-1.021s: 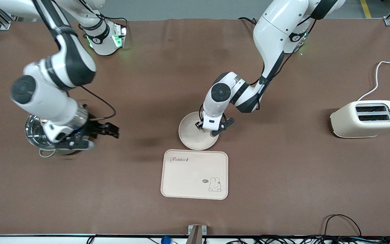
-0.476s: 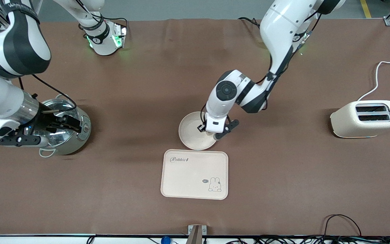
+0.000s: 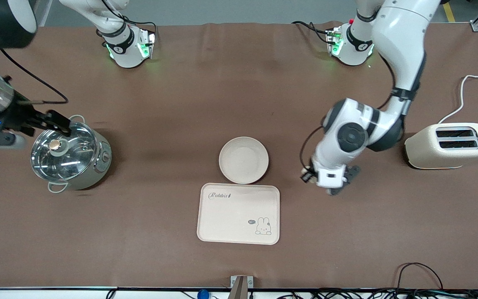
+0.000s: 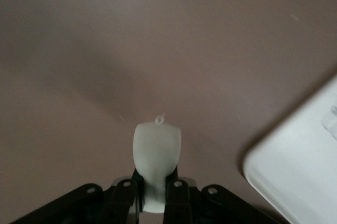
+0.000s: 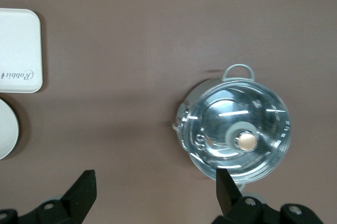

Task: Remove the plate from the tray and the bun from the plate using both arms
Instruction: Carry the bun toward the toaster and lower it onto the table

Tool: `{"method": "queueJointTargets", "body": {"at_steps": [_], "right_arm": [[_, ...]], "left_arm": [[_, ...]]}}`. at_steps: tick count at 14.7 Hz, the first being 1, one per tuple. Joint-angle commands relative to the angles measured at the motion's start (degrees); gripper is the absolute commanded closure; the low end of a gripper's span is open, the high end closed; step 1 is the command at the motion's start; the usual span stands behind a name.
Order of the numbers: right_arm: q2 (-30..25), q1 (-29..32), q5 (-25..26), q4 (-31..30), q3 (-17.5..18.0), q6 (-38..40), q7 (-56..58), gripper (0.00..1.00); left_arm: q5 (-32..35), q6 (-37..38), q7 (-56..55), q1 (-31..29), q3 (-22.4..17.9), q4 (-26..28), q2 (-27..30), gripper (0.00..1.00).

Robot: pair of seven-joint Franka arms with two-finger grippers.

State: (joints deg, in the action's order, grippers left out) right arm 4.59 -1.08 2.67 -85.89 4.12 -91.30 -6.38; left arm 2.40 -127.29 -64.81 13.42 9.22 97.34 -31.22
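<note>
The round cream plate [image 3: 243, 160] lies bare on the brown table, just farther from the front camera than the rectangular "Rabbit" tray [image 3: 238, 213], which is also bare. My left gripper [image 3: 329, 182] is over the table between the plate and the toaster. In the left wrist view it [image 4: 155, 187] is shut on the pale bun [image 4: 157, 150], whose rounded end sticks out past the fingers. My right gripper [image 3: 50, 122] hangs open over the rim of the steel pot, with nothing between its fingers [image 5: 85, 190]. The tray [image 5: 18, 50] and the plate's rim [image 5: 6, 129] show in the right wrist view.
A steel pot with a glass lid [image 3: 71, 158] stands toward the right arm's end of the table; it also shows in the right wrist view [image 5: 237, 134]. A cream toaster [image 3: 448, 145] with a white cord stands toward the left arm's end.
My left gripper has closed on the bun, lifted it off the plate and carried it toward the toaster. The right arm has risen higher over the pot's rim, still open.
</note>
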Motion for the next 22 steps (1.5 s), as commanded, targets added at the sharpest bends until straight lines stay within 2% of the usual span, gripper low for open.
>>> {"method": "queueJointTargets", "body": {"at_steps": [1, 3, 5, 7, 8, 9, 10, 11, 14, 16, 20, 22], "right_arm": [[-3.6, -4.8, 0.2, -0.8, -7.5, 1.7, 3.4, 0.0], [-5.0, -3.1, 0.1, -0.6, -8.9, 3.8, 7.8, 0.0], [-7.2, -3.7, 0.0, -0.3, -11.7, 6.4, 8.8, 0.0], [-9.1, -2.1, -0.5, -0.9, -11.6, 6.7, 8.8, 0.0], [-9.2, -1.0, -1.9, -0.9, -11.5, 6.8, 8.8, 0.0], [-9.2, 0.0, -3.3, -1.0, -11.5, 6.8, 9.0, 0.0], [-9.1, 0.4, -4.4, -1.1, -11.7, 6.8, 9.1, 0.0], [-9.0, 0.8, -4.7, -1.1, -11.6, 6.7, 9.2, 0.0], [-9.0, 2.5, -4.9, -1.1, -9.4, 6.7, 9.1, 0.0], [-8.8, 3.9, -5.0, -1.0, -7.4, 6.4, 9.1, 0.0], [-8.7, 3.5, -4.8, -0.8, -7.3, 6.4, 9.5, 0.0], [-8.7, 3.0, -4.4, -0.6, -7.3, 6.3, 9.8, 0.0]], "left_arm": [[1.5, -0.1, 4.7, -4.9, 0.5, 0.9, -2.6, 0.81], [1.8, -0.8, 10.3, -9.2, 0.5, 0.9, -4.5, 0.8], [2.3, -2.3, 15.6, -12.9, 0.6, 0.8, -6.4, 0.76], [2.3, -4.5, 17.9, -13.4, 0.7, 0.8, -8.3, 0.71], [2.3, -5.0, 17.9, -13.3, 0.7, 0.8, -8.5, 0.58], [2.3, -5.0, 18.0, -13.4, 0.8, 0.8, -8.3, 0.31], [2.3, -5.0, 18.1, -13.4, 0.8, 0.7, -8.2, 0.12], [2.3, -5.0, 18.5, -13.5, 0.8, 0.2, -7.8, 0.0], [2.3, -4.5, 25.1, -13.3, 0.9, 0.2, -3.5, 0.0], [2.0, -1.4, 30.0, -14.5, 1.2, 0.3, 1.8, 0.0], [1.6, 7.5, 35.3, -14.5, 1.3, -0.9, 11.5, 0.0], [1.4, 10.7, 40.9, -14.6, 1.2, -3.5, 15.0, 0.0]]}}
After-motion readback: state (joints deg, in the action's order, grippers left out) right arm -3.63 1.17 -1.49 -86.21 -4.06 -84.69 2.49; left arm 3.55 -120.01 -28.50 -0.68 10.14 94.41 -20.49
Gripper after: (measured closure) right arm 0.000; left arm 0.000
